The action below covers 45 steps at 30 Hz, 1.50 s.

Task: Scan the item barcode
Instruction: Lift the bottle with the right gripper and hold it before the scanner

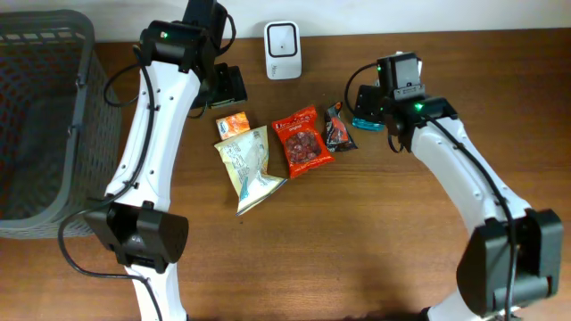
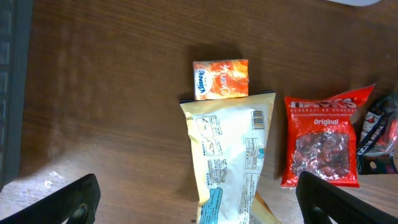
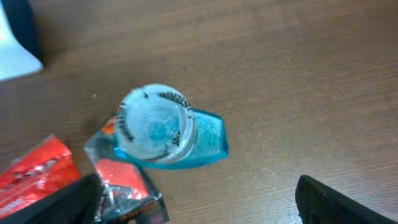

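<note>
since nothing is lifted yet, the item to scan looks like the teal tub [image 3: 168,134], which stands upright with its white lid on, at the right end of the row of goods, touching the dark packet [image 1: 338,127] on its left; the white scanner [image 1: 283,50] sits further left at the far edge; the right gripper [image 3: 198,180] hovers above the tub, fingers spread wide and empty; the left gripper [image 2: 198,186], equally released, hangs over the cream pouch [image 2: 230,155], whose barcode [image 2: 258,119] faces up; no code shows on the tub from here, so i judge it best to centre the 2 fingers round its wall, clamp below the lid, then turn it until a code faces the scanner window.
</note>
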Each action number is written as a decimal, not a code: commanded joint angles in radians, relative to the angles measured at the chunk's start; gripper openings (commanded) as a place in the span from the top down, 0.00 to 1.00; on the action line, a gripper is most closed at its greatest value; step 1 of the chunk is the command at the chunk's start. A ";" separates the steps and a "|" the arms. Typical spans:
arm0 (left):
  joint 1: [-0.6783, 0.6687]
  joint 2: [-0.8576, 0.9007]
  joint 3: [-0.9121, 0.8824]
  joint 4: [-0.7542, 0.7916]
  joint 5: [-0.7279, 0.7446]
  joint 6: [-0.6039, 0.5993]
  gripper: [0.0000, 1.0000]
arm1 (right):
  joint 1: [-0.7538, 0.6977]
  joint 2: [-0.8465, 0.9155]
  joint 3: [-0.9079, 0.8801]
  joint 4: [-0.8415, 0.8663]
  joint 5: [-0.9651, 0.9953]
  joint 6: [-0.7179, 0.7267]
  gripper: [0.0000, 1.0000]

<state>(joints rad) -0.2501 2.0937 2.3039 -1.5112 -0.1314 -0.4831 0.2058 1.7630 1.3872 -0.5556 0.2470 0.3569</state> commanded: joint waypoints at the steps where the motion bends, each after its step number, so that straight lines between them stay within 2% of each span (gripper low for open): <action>1: 0.002 -0.020 0.016 -0.002 -0.004 -0.001 0.01 | 0.006 0.061 -0.010 0.053 0.005 -0.038 0.01; 16: 0.002 -0.020 0.016 -0.001 -0.004 -0.001 0.01 | 0.008 0.163 -0.010 0.199 0.001 -0.062 0.00; 18: 0.002 -0.020 0.015 -0.002 -0.004 -0.001 0.01 | 0.008 0.163 -0.010 0.214 0.001 -0.065 0.05; 21: 0.002 -0.020 0.016 -0.002 -0.004 -0.001 0.01 | 0.008 0.163 -0.010 0.220 0.001 -0.064 0.18; 24: 0.002 -0.020 0.016 -0.001 -0.004 -0.001 0.01 | 0.008 0.163 -0.010 0.223 0.001 -0.064 0.23; 27: 0.002 -0.020 0.016 -0.002 -0.004 -0.001 0.01 | 0.008 0.163 -0.010 0.223 -0.002 -0.064 0.32; 34: 0.002 -0.020 0.015 -0.002 -0.004 -0.001 0.01 | 0.008 0.162 0.050 0.151 -0.076 -0.064 0.39; 42: 0.002 -0.020 0.016 -0.001 -0.004 -0.001 0.01 | 0.010 0.162 0.397 -0.088 -0.268 -0.085 0.47; 45: 0.002 -0.020 0.015 -0.001 -0.004 -0.001 0.01 | 0.010 0.162 0.441 -0.040 -0.351 0.030 0.47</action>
<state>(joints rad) -0.2501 2.0937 2.3039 -1.5116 -0.1314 -0.4835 0.2066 1.9480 1.7893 -0.6350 -0.0120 0.2996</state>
